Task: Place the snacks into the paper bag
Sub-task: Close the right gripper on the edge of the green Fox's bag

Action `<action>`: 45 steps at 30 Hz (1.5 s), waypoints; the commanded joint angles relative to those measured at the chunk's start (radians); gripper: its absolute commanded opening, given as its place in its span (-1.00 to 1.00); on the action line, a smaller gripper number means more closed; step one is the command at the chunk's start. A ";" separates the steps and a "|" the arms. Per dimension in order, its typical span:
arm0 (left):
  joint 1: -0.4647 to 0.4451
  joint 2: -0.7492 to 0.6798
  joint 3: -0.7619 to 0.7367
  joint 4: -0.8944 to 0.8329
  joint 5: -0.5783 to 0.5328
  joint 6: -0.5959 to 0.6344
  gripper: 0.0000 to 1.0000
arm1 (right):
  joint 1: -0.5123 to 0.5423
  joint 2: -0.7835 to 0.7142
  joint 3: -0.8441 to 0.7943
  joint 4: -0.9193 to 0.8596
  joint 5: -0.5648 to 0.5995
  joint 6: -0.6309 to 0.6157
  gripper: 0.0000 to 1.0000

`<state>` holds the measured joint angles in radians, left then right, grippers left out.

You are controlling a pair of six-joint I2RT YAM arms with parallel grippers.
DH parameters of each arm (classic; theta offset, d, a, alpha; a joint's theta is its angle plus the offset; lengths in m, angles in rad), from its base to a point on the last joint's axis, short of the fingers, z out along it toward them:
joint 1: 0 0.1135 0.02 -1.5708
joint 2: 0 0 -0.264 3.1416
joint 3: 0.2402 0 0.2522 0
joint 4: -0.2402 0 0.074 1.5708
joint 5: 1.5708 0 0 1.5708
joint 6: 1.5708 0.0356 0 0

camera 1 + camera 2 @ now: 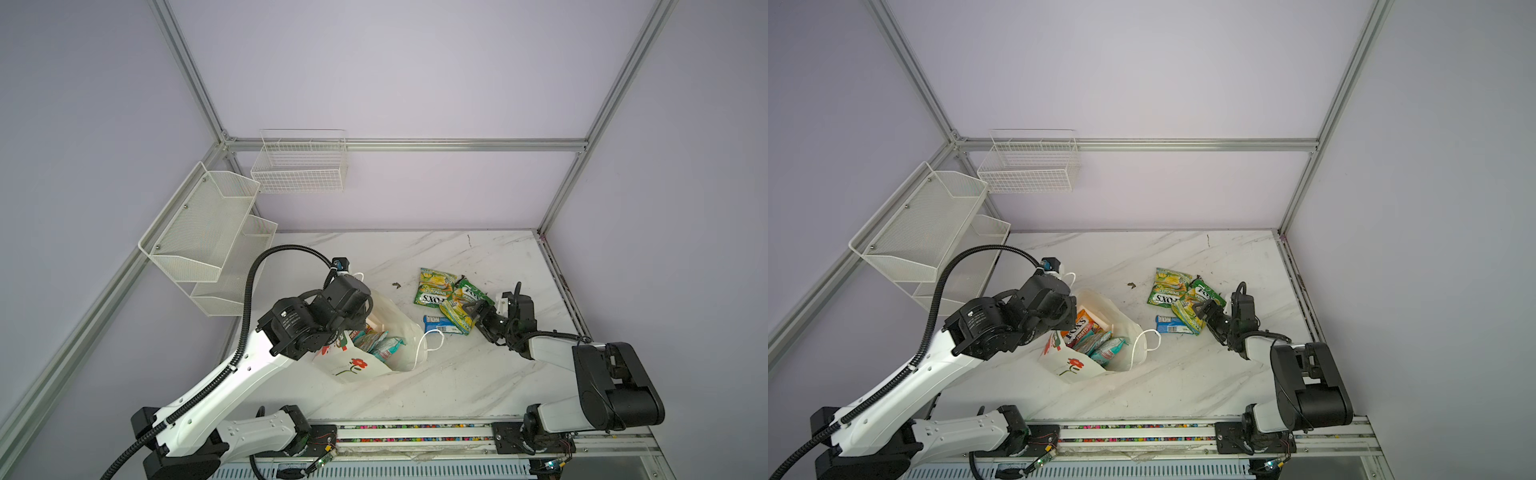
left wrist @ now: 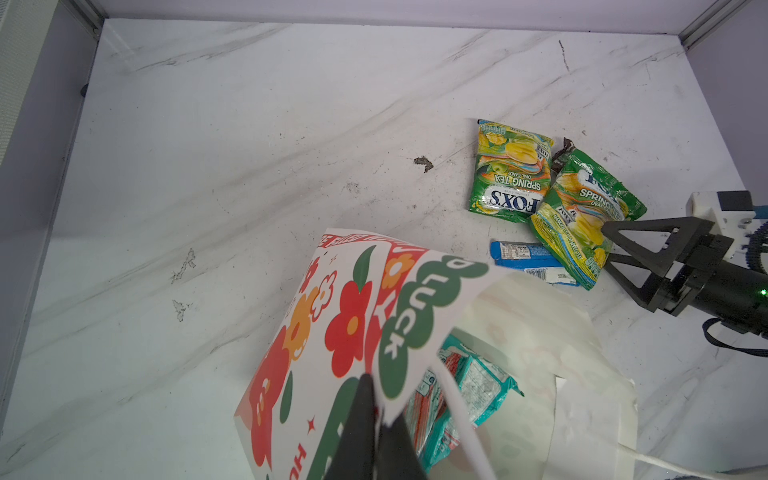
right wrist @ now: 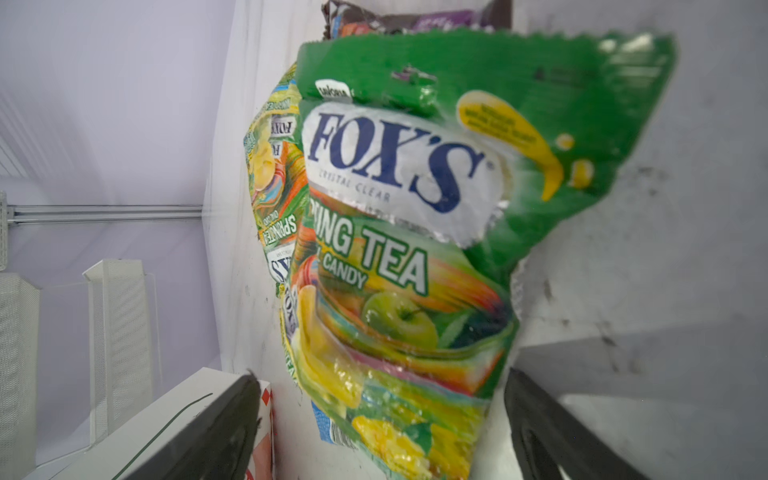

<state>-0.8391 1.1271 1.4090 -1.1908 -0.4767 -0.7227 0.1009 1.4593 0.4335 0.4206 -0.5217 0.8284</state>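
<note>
The white paper bag [image 1: 365, 365] with red flower prints stands open and tilted at mid-table. My left gripper [image 2: 380, 409] is shut on its rim. Teal packets [image 2: 469, 386] and an orange one [image 1: 1081, 326] lie inside it. To its right on the table lie two green-yellow candy packets [image 1: 434, 286] [image 1: 459, 309] and a blue bar wrapper [image 1: 438, 324]. My right gripper [image 3: 380, 376] is open, with a jaw on either side of the nearer green packet's [image 3: 395, 249] end. A dark brown-purple packet [image 3: 415, 16] peeks out behind it.
White mesh shelves [image 1: 208, 232] hang on the left wall and a wire basket [image 1: 299, 166] on the back wall. A small dark scrap [image 1: 396, 285] lies on the marble top left of the packets. Metal frame posts edge the table.
</note>
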 commanded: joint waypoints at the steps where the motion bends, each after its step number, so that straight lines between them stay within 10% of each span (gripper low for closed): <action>1: 0.002 -0.024 -0.013 0.065 -0.028 -0.009 -1.00 | -0.003 0.069 -0.060 -0.060 0.015 0.021 0.86; 9: 0.002 -0.018 -0.012 0.065 -0.025 -0.009 -1.00 | -0.003 0.098 -0.087 -0.006 0.015 0.024 0.73; 24: 0.002 -0.031 -0.019 0.065 -0.025 -0.014 -1.00 | -0.003 0.097 -0.120 0.041 -0.004 0.040 -0.57; 45: 0.000 -0.024 -0.009 0.065 -0.024 -0.015 -1.00 | -0.004 -0.153 -0.098 -0.106 0.001 0.020 -1.00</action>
<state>-0.8391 1.1271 1.4086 -1.1904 -0.4763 -0.7227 0.0944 1.3502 0.3271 0.3950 -0.5362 0.8612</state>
